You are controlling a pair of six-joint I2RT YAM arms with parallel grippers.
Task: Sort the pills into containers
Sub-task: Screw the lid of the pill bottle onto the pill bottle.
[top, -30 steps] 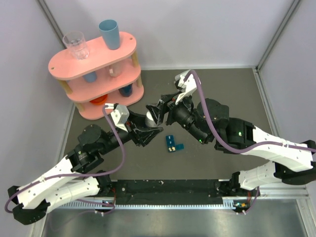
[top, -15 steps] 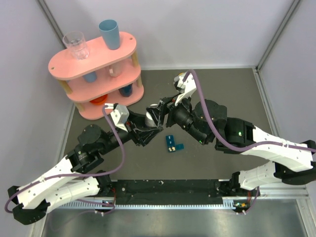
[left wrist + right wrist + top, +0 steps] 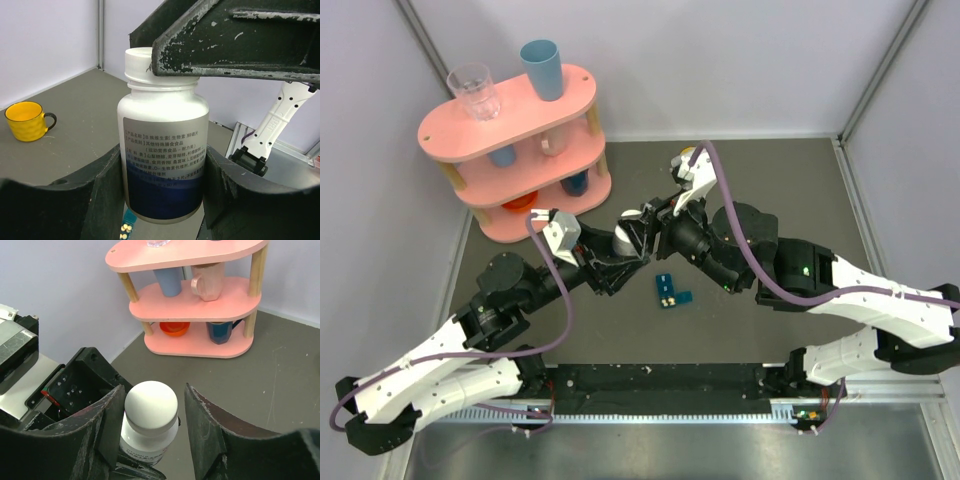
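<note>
Our left gripper (image 3: pixel 162 167) is closed on the body of the white bottle (image 3: pixel 164 135) and holds it above the table (image 3: pixel 790 180). Our right gripper (image 3: pixel 152 402) stands narrow around the cap (image 3: pixel 151 399), not fully closed. One finger touches the cap, and at the other we see a thin gap. The dark-teal pill box (image 3: pixel 670 290) lies on the table well below the bottle, with small pale pills (image 3: pixel 126 228) inside.
</note>
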